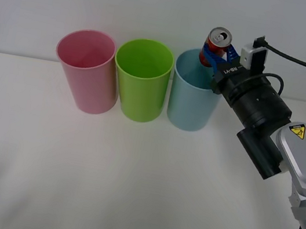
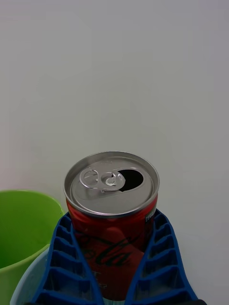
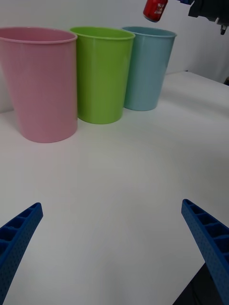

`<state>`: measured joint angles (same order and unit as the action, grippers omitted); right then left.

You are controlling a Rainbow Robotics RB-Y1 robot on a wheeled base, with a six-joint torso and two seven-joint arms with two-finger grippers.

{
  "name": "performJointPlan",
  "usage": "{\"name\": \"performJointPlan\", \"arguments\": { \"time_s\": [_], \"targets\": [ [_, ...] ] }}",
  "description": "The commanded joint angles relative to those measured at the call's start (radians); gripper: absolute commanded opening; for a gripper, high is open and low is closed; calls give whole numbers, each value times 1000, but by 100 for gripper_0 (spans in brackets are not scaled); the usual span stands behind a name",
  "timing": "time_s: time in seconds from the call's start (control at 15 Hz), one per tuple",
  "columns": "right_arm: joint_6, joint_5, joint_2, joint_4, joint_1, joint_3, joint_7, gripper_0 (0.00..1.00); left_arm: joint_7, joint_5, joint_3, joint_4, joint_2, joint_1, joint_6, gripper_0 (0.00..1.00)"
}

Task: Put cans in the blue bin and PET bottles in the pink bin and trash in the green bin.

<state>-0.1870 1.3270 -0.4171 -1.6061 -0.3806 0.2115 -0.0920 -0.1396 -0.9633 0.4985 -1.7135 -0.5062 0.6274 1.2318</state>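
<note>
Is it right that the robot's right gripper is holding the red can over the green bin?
Not quite. The right gripper is holding the red can, but over the blue bin, not the green bin. The front view shows it.

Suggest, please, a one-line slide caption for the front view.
Right gripper holds the red can above the blue bin, beside the green bin and pink bin.
</note>
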Motion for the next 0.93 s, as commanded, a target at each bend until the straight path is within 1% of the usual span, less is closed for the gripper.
{"name": "performJointPlan", "arguments": {
  "time_s": [0.07,0.47,0.6,0.67,0.73,0.93],
  "targets": [
    [0,20,0,14,0,2,-5,0,0,0,0,0,0,0,0,100],
    [0,55,-3,31,0,9,-15,1,0,0,0,0,0,0,0,100],
    [0,70,-3,31,0,12,-15,77,0,0,0,0,0,0,0,100],
    [0,74,-3,31,-1,12,-15,90,0,0,0,0,0,0,0,100],
    [0,75,-3,31,-1,12,-15,95,0,0,0,0,0,0,0,100],
    [0,75,-3,31,-1,16,-15,98,0,0,0,0,0,0,0,100]
  ]
}}
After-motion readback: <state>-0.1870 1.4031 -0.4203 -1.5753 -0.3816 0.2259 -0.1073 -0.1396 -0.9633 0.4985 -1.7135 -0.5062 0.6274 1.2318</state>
